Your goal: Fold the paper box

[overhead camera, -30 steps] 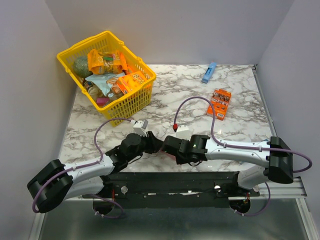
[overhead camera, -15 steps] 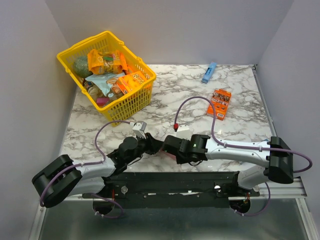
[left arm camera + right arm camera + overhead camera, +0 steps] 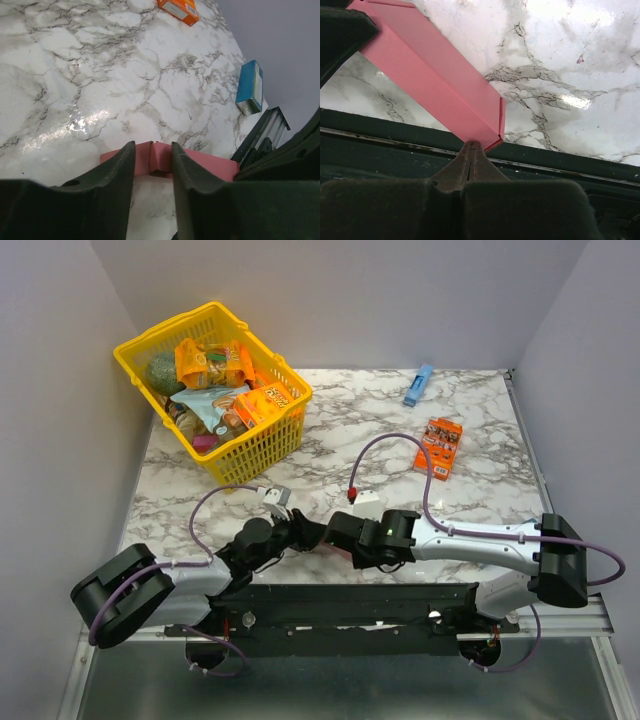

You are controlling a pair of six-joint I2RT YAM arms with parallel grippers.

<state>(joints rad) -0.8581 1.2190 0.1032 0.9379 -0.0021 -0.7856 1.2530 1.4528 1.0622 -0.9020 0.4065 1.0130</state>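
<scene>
At lower centre of the top view, the paper box (image 3: 435, 80) is held between both grippers. The left gripper (image 3: 152, 160) jaws stand narrowly parted around an upright flap. The right gripper (image 3: 472, 150) jaws are closed on its corner.

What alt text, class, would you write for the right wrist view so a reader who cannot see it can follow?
The right gripper, fingers pressed together, pinches the near corner of the pink paper box, which is opened out into a box shape and runs diagonally up to the left over the marble table. A dark rail crosses the frame below it.
</scene>
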